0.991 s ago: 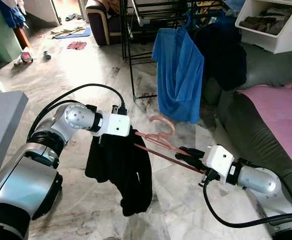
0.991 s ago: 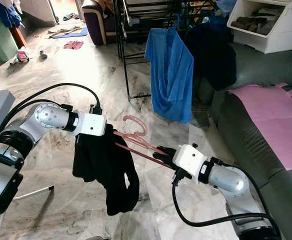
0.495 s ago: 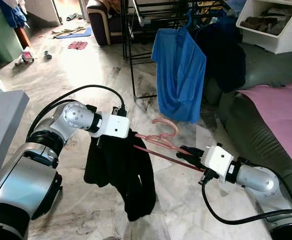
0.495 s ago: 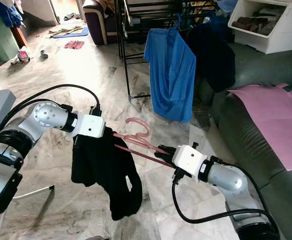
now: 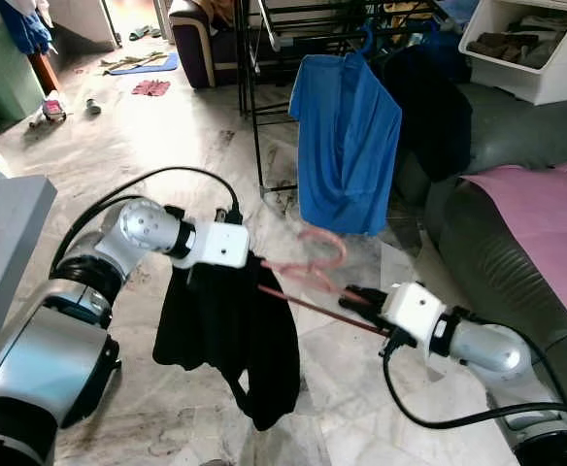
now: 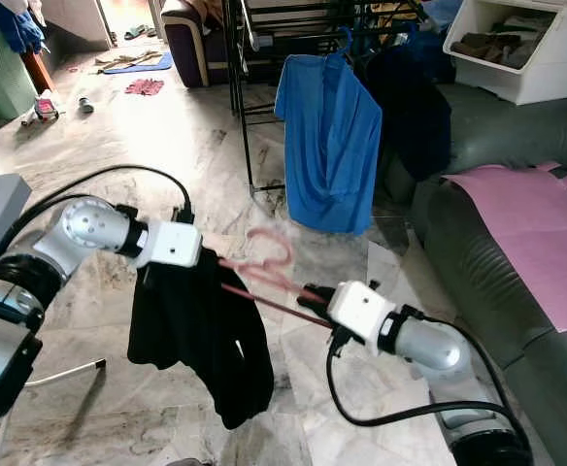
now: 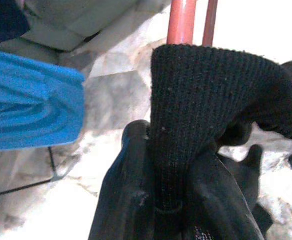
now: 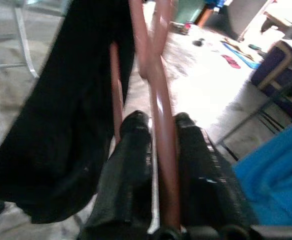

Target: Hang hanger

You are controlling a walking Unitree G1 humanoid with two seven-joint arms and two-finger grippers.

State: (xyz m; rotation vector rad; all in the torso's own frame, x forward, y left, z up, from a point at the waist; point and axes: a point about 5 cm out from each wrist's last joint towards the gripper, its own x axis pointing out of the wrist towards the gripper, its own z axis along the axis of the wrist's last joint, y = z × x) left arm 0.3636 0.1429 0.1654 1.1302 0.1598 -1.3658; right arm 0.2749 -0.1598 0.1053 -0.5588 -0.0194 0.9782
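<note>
Right wrist view: right end effector (image 8: 161, 145) clamps the pink hanger (image 5: 308, 267); left end effector (image 7: 161, 200) grips its black garment (image 5: 230, 335).

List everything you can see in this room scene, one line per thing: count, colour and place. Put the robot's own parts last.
hanger: one, pink, held between both claws.
black garment: one, black, draped on the hanger's left end.
blue shirt: one, blue, hanging on the rack.
clothes rack: one, black, ahead.
sofa: one, dark grey, right.
pink cloth: one, pink, on the sofa.
storage bin: one, white, above the sofa.
left claw: one, black, shut on garment and hanger.
right claw: one, black, gripping the hanger's right end.
</note>
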